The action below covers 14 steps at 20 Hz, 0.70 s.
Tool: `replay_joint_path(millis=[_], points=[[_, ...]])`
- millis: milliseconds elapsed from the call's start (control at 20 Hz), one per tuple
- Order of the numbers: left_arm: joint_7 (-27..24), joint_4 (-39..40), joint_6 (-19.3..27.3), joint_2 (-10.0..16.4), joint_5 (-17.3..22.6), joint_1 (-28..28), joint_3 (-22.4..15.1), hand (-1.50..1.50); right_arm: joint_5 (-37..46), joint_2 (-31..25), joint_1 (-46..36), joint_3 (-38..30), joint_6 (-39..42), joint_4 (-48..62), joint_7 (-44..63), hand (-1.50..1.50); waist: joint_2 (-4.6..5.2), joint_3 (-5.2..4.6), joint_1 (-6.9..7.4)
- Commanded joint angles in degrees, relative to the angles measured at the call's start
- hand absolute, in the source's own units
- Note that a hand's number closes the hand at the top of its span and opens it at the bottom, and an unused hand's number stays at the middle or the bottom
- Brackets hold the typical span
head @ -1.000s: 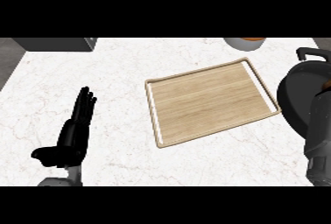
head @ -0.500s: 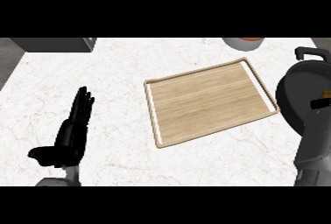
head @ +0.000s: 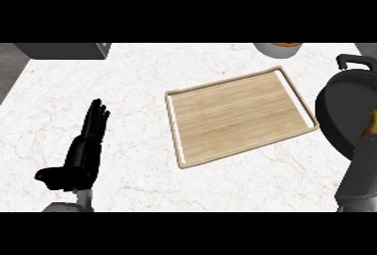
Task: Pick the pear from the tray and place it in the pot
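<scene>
Pear first: I see none on the tray (head: 174,130), whose wooden floor lies bare in the middle of the table (head: 140,74). At the right edge of the view a small yellowish sliver (head: 372,123) shows over the black pot (head: 340,112), just above my right forearm (head: 359,174). I judge it may be the pear, but too little of it shows to be sure. My right hand I cannot separate from the dark pot, so I cannot tell if it holds something. My left hand (head: 83,152) rests on the left of the table, well apart from the tray, its fingers (head: 95,115) straight and together, holding nothing.

What could go wrong, in my opinion: if that sliver is the pear, it hangs about over the pot's middle. A release away from there may strike the rim, and the fruit may bounce out and roll over the table. My forearm also hides the near wall of the pot, so I would judge the drop partly blind.
</scene>
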Motion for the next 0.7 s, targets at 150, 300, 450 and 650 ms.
replay_joint_path(millis=[150, 300, 450, 650], points=[[1.0, 0.3, 0.2, -0.4, -0.8, -0.6, 0.0, 0.00, -4.0, 0.9, 11.3, 7.3, -12.6, -6.5, 8.5, -1.50, -0.24, -0.04, -0.17], [3.3, -0.7, 2.0, -1.8, -1.6, -1.9, -0.9, 0.00, -4.8, 0.9, 16.4, 11.3, -14.3, -10.3, 9.5, -1.50, -0.30, -0.02, -0.33], [0.7, 0.5, 1.5, -2.2, -1.9, -0.5, -1.1, 0.00, -4.4, 0.9, 21.0, 16.8, -13.2, -15.3, 13.2, -1.50, -0.30, -0.06, -0.26], [0.1, 1.0, 0.6, -1.7, -1.3, -0.1, -0.3, 0.00, -6.0, 0.9, 30.6, 22.7, -13.3, -21.4, 16.3, -1.50, -0.19, -0.06, -0.73]])
